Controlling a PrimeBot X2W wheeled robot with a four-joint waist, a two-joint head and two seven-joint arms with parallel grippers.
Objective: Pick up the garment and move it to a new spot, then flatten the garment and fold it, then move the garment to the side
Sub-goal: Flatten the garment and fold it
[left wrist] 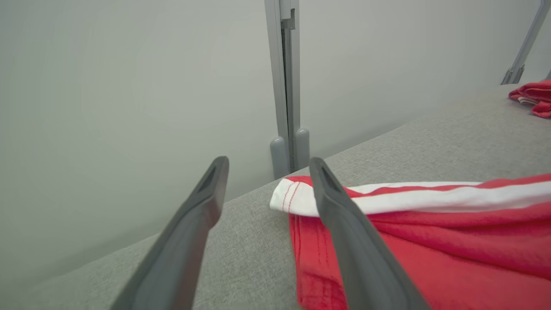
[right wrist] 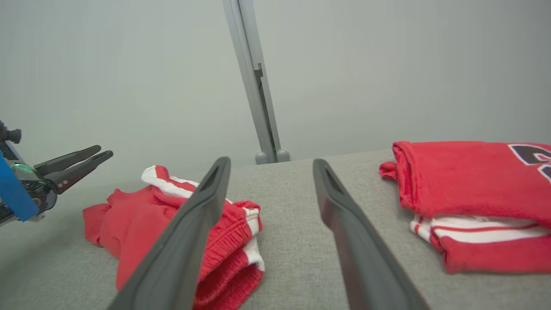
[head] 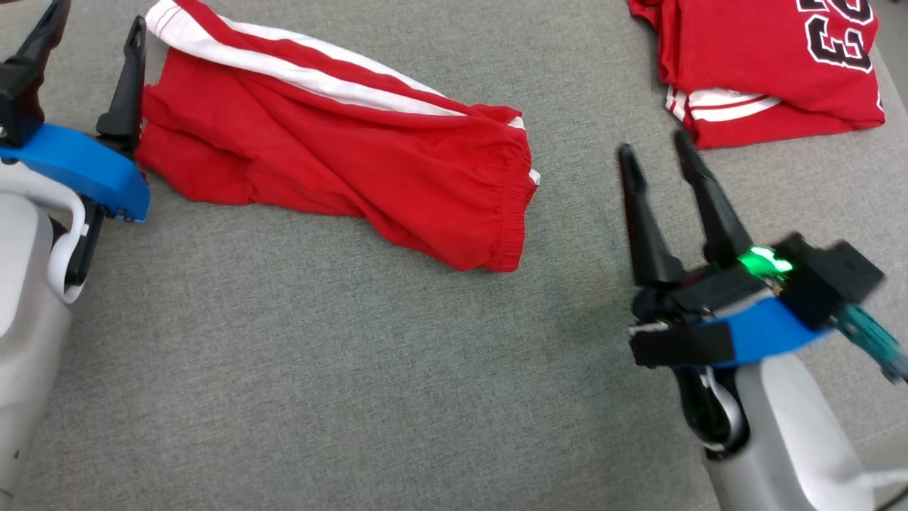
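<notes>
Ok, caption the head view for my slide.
Open left end effector and open right end effector flank red shorts on a grey surface; folded red jersey upper right.

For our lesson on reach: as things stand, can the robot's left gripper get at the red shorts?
Probably yes. The left gripper hangs open right at the hem end of the red shorts, one finger beside their white-striped edge, and nothing lies between them on the grey surface.
</notes>
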